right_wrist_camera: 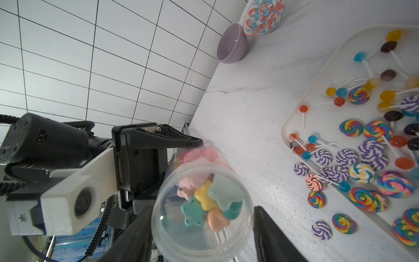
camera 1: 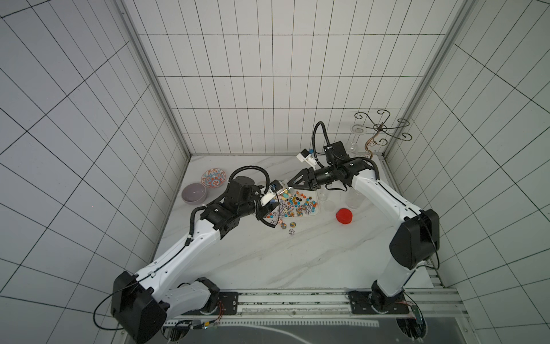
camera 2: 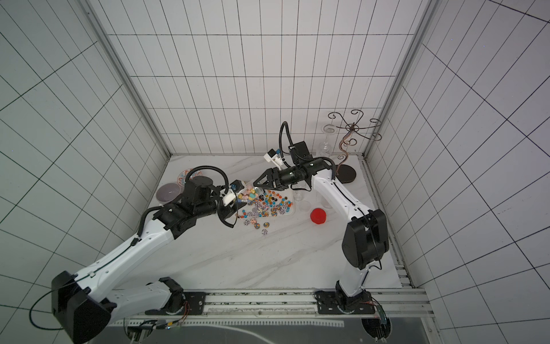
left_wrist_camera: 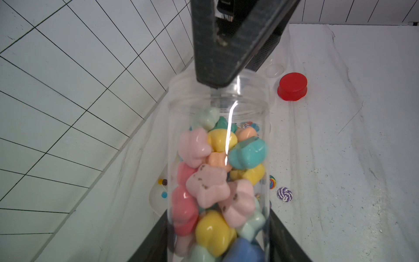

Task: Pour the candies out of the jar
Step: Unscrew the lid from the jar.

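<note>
One jar [right_wrist_camera: 201,215], two bowls [right_wrist_camera: 231,44] — one red lid [left_wrist_camera: 292,86].

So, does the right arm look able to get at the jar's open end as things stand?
Likely yes: the right gripper straddles the jar near its mouth, jaws closed onto its sides. The left gripper grips the far end, clear of it.
</note>
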Robot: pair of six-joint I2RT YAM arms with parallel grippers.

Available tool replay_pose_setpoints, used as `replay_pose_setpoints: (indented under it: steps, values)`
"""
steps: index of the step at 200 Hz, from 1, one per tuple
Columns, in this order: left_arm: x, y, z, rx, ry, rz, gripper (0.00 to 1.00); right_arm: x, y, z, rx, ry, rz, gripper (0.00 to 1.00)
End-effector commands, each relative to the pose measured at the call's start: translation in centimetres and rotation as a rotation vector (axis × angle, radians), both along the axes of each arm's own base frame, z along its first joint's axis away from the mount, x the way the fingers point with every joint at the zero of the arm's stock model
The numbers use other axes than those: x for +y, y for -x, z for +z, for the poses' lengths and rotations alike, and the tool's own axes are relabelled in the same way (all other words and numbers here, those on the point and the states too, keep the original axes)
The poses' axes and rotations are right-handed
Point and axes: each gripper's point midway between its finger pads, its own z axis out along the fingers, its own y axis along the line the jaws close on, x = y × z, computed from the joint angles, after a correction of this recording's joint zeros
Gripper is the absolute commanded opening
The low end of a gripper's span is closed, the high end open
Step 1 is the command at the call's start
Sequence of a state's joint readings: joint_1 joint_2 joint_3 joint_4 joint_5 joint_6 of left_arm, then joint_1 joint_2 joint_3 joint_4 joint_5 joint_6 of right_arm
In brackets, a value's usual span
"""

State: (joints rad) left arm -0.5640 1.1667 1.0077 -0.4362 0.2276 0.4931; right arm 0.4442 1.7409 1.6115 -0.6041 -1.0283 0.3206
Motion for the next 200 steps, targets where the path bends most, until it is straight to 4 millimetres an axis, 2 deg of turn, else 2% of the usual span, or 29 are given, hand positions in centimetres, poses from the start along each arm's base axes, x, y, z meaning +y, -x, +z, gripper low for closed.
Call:
replay_pose_setpoints:
  steps: [1,38,74,124,158,200]
  values:
    - [-1.0,-0.7,2.6,-0.056,0.061,-0.011,0.3,0.2,0.9,4.9,-0.142,-0.083,0.041,0.6]
    - [-1.3,-1.0,2.6,-0.035,0.078,-0.013,0.3,-0.1,1.5,5.0,-0.189,-0.085,0.056,0.58]
    - [-1.6,-0.9,3.6,0.001,0.147,-0.047,0.3,-0.4,2.5,4.8,-0.277,-0.107,0.113,0.52]
    - [-1.7,0.2,6.0,0.071,0.299,-0.166,0.3,-1.0,6.3,5.2,-0.47,-0.249,0.294,0.49]
    - [-1.8,0.8,6.7,0.134,0.354,-0.244,0.32,-1.5,7.1,4.2,-0.528,-0.262,0.306,0.43]
    - [-1.5,1.2,7.8,0.164,0.421,-0.3,0.33,-2.1,8.8,4.2,-0.589,-0.317,0.361,0.43]
